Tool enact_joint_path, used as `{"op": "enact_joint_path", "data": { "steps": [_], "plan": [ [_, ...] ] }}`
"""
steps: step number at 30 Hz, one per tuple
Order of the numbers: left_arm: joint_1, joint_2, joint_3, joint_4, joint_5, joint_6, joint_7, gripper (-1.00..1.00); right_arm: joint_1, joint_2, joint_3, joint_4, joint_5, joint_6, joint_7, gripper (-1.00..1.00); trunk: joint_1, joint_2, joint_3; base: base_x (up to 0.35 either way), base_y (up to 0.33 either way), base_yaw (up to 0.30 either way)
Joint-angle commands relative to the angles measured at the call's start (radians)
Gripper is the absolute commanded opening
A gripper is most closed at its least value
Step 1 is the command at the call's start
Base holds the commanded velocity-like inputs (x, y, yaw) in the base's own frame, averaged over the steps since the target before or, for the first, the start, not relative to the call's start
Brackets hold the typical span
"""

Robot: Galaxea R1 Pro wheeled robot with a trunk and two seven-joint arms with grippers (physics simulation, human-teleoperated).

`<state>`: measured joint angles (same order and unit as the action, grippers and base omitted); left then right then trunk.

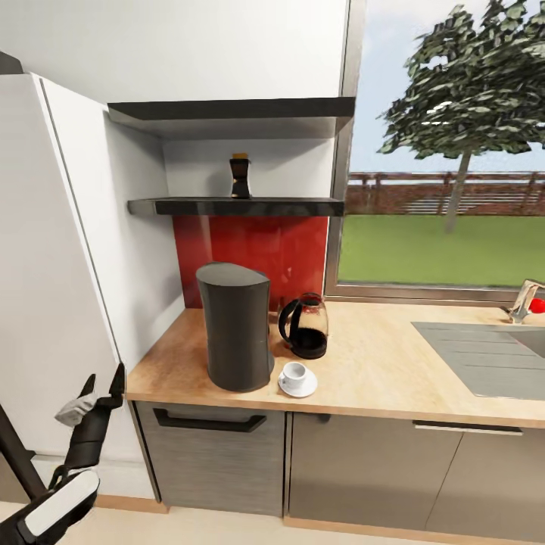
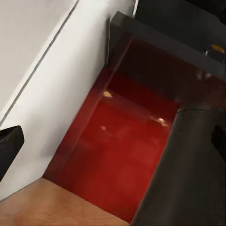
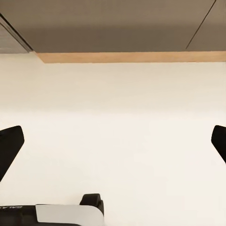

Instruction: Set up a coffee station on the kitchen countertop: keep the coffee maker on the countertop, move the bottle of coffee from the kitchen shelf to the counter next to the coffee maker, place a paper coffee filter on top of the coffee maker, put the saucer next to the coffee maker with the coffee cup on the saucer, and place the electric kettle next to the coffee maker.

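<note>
Countertop (image 1: 378, 363): maker (image 1: 236, 325), kettle (image 1: 306, 325), saucer (image 1: 298, 384).

We saw a bright, evenly daylit render with the window (image 1: 446, 151) as the apparent source. Shadows were soft under the kitchen shelf (image 1: 235, 206). Faint glare spotted the red backsplash (image 2: 117, 141), slightly blurred.

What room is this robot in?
It looks like a kitchen. There is a wooden countertop with grey cupboards under it, a sink with a tap by the window, and a coffee maker, a glass kettle and a little cup on a saucer.
</note>
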<state>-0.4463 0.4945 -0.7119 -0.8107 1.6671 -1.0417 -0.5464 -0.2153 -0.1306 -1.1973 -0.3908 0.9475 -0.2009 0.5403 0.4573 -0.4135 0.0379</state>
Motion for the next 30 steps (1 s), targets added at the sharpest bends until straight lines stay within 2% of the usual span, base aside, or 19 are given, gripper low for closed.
{"op": "enact_joint_path", "data": {
  "steps": [1,3,6,8,9,10,11,14,15,16,17,18,19,21,23,26,27,28,30],
  "plan": [
    [-0.001,0.012,0.015,-0.046,0.012,-0.005,-0.005,1.0,-0.001,0.001,-0.008,0.0,0.011,-0.006,0.004,1.0,0.0,-0.001,-0.001,0.0,0.0,0.0],
    [0.0,0.025,0.044,-0.127,0.01,-0.005,-0.006,1.0,-0.001,0.001,-0.008,0.0,0.01,-0.006,0.005,1.0,0.0,-0.001,-0.001,0.0,0.0,0.0],
    [0.0,0.029,0.054,-0.219,-0.004,0.005,-0.005,1.0,-0.001,0.002,-0.008,0.0,0.01,-0.006,0.004,1.0,0.0,-0.001,-0.001,0.0,0.0,0.0],
    [-0.001,0.025,0.062,-0.297,-0.044,0.093,0.023,1.0,-0.001,0.002,-0.008,0.0,0.01,-0.006,0.004,1.0,0.0,-0.001,-0.001,0.0,0.0,0.0],
    [-0.001,0.019,0.081,-0.331,-0.088,0.159,0.061,1.0,-0.001,0.002,-0.008,0.0,0.01,-0.006,0.004,1.0,0.0,-0.001,-0.001,0.0,0.0,0.0],
    [-0.001,0.015,0.09,-0.341,-0.107,0.18,0.078,1.0,-0.001,0.002,-0.008,0.0,0.01,-0.006,0.004,1.0,0.0,-0.001,-0.001,0.0,0.0,0.0],
    [-0.002,-0.007,0.137,-0.382,-0.219,0.26,0.163,1.0,-0.001,0.002,-0.008,0.0,0.01,-0.006,0.005,1.0,0.0,-0.001,-0.001,0.0,0.0,0.0],
    [-0.002,-0.069,0.215,-0.439,-0.436,0.385,0.309,1.0,-0.001,0.002,-0.008,0.0,0.01,-0.006,0.005,1.0,0.0,-0.001,-0.001,0.0,0.0,0.0],
    [-0.002,-0.122,0.271,-0.484,-0.581,0.489,0.392,1.0,-0.001,0.001,-0.008,0.0,0.01,-0.006,0.005,1.0,0.0,-0.001,-0.001,0.0,0.0,0.0],
    [-0.002,-0.151,0.301,-0.507,-0.645,0.546,0.422,1.0,-0.001,0.001,-0.008,0.0,0.01,-0.006,0.005,1.0,0.0,-0.001,-0.001,0.0,0.0,0.0],
    [-0.002,-0.194,0.345,-0.539,-0.724,0.634,0.449,1.0,-0.001,0.001,-0.008,0.0,0.01,-0.006,0.005,1.0,0.0,-0.001,-0.001,0.0,0.0,0.0],
    [-0.002,-0.223,0.374,-0.559,-0.764,0.692,0.459,1.0,-0.001,0.0,-0.008,0.0,0.01,-0.006,0.005,1.0,0.0,-0.001,-0.001,0.0,0.0,0.0],
    [-0.002,-0.262,0.415,-0.587,-0.804,0.775,0.468,1.0,-0.001,0.0,-0.008,0.0,0.011,-0.006,0.005,1.0,0.0,-0.001,-0.001,0.0,0.0,0.0],
    [-0.003,-0.316,0.472,-0.623,-0.836,0.899,0.474,1.0,-0.001,0.0,-0.008,0.0,0.011,-0.006,0.005,1.0,0.0,-0.001,-0.001,0.0,0.0,0.0],
    [-0.016,-0.341,0.503,-0.639,-0.845,0.974,0.478,1.0,-0.001,0.0,-0.008,0.0,0.011,-0.006,0.005,1.0,0.0,-0.001,-0.001,0.0,0.0,0.0],
    [-0.052,-0.355,0.523,-0.649,-0.85,1.052,0.534,1.0,-0.001,0.0,-0.009,0.0,0.011,-0.006,0.006,1.0,0.0,-0.001,-0.001,0.0,0.0,0.0],
    [-0.064,-0.357,0.524,-0.65,-0.851,1.066,0.571,1.0,-0.001,0.0,-0.009,0.0,0.011,-0.006,0.006,1.0,0.0,-0.001,-0.001,0.0,0.0,0.0],
    [-0.094,-0.358,0.524,-0.655,-0.851,1.09,0.65,1.0,-0.001,0.0,-0.009,0.0,0.011,-0.006,0.006,1.0,0.0,-0.001,-0.001,0.0,0.0,0.0],
    [-0.129,-0.36,0.522,-0.663,-0.851,1.142,0.708,1.0,-0.001,0.0,-0.009,0.0,0.011,-0.006,0.006,1.0,0.0,-0.001,-0.001,0.0,0.0,0.0]
  ]
}}
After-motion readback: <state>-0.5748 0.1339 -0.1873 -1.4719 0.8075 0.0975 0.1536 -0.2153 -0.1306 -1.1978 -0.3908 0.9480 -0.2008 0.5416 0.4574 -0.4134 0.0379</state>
